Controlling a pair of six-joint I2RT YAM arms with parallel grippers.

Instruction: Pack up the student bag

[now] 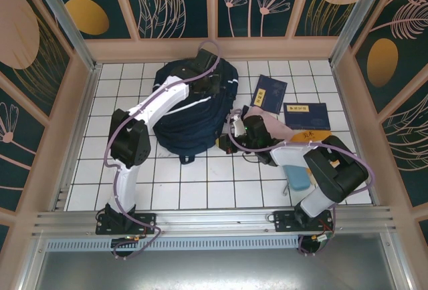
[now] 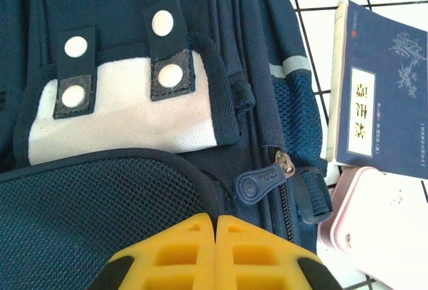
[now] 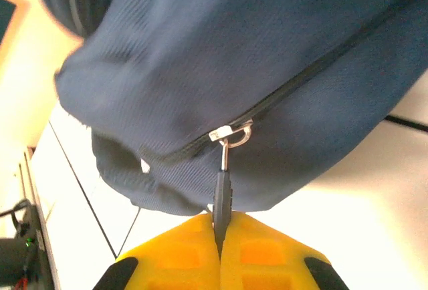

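Top external view is showing the student bag (image 1: 190,113) lying on the white tiled table (image 1: 134,190), a little left of the middle. Its long side is running from the far wall toward the arms, and its front is facing up. The left gripper (image 2: 215,222) is hanging over the bag's front, its yellow fingers squeezed together with nothing between them. The right gripper (image 3: 221,222) is pinching the zipper pull (image 3: 223,183) on the bag's right side.
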